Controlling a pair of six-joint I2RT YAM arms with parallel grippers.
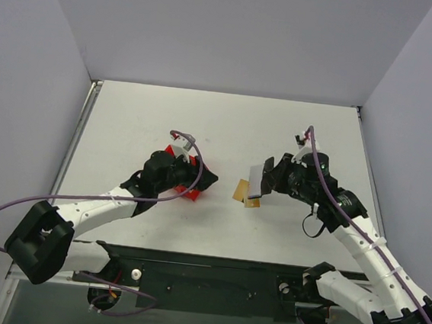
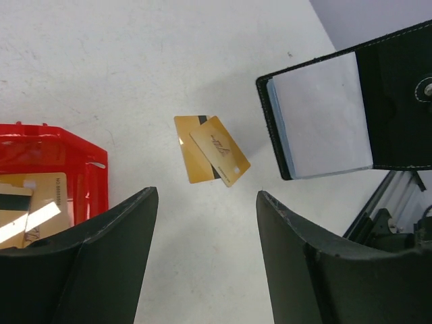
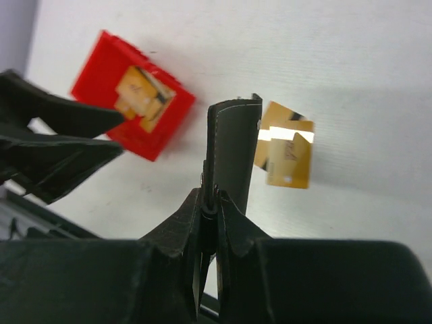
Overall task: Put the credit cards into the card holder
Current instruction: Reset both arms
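Right wrist view: the right gripper [image 3: 214, 202] pinches the black card holder [image 3: 233, 148] by its edge, with two credit cards [image 3: 287, 145] lying flat on the table [image 3: 337, 54] just past it. The left gripper [image 2: 206, 223] is wide open and empty, with the cards straight ahead of it. That small pinch may slip, and the flat cards may slide away when grabbed.

red bin [image 1: 191, 194]: mostly under left hand [image 1: 203, 180]
card holder [image 2: 324, 115]: right of red bin, cut by edge
cards [image 2: 40, 196] in red bin: partly behind left hand
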